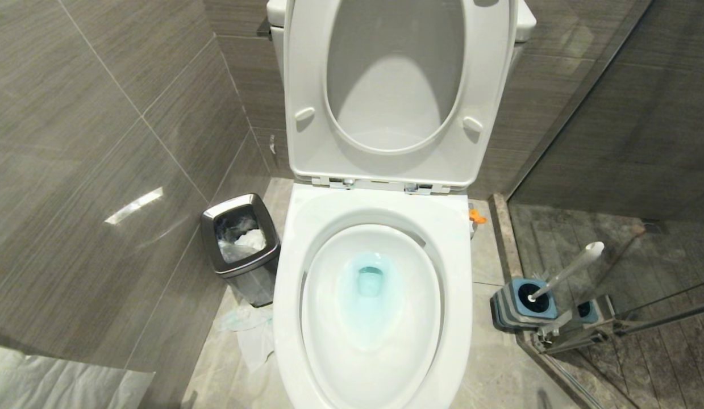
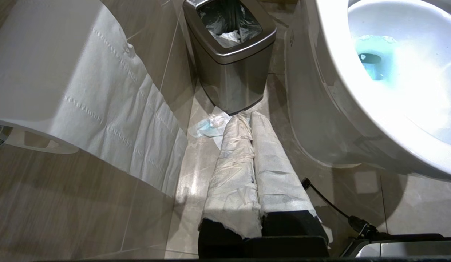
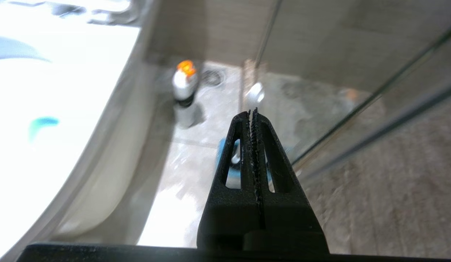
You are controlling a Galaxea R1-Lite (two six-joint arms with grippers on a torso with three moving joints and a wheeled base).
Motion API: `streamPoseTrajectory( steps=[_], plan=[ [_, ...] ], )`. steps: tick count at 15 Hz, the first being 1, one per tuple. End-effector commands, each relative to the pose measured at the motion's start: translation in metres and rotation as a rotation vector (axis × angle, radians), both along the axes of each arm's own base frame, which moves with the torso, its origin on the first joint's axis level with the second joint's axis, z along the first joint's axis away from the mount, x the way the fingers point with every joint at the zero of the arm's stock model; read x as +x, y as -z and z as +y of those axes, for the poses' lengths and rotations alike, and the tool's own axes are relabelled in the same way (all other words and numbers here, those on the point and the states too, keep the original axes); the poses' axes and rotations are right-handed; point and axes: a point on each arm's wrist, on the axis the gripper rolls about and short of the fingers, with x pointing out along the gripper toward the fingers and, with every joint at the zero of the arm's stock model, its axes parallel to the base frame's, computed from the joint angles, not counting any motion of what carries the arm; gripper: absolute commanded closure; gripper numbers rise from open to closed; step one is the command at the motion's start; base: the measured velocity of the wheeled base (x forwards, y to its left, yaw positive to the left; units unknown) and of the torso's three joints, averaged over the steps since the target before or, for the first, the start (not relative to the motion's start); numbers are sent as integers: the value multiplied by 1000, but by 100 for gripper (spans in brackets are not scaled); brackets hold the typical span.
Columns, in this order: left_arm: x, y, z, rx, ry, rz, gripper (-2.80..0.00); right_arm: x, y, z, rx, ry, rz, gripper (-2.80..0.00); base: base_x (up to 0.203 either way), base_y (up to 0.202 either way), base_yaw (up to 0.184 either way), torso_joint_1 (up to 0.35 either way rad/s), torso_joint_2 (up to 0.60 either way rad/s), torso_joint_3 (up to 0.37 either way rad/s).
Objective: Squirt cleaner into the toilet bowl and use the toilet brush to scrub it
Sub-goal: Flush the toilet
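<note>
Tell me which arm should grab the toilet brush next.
Right, probably. The toilet brush stands in its holder on the robot's right; the right gripper, shut and empty, hovers above it. The left gripper sits across the toilet bowl, near the waste bin.

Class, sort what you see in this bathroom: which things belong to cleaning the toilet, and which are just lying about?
Belongs to the job:
toilet bowl
turquoise cleaner in the water
toilet brush in its holder
orange-capped bottle

Just lying about:
steel waste bin
toilet paper roll
crumpled tissue on the floor
</note>
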Motion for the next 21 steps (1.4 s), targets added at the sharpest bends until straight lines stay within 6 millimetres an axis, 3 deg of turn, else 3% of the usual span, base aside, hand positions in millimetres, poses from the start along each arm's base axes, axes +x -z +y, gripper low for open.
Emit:
streamPoseTrajectory(
  steps=[1,3,5,16,21],
  plan=[
    [0,0,0,0,0,1,0,-44,9,7,-1,-38,-6,0,0,0,0,0,0,0],
    [0,0,0,0,0,1,0,-66,19,10,2,-63,24,0,0,0,0,0,0,0],
    [0,0,0,0,0,1,0,-74,18,12,8,-76,68,0,0,0,0,0,0,0],
    [0,0,0,0,0,1,0,-75,11,12,4,-150,49,0,0,0,0,0,0,0],
    [0,0,0,0,0,1,0,-82,27,10,-8,-183,18,0,0,0,0,0,0,0]
  ],
)
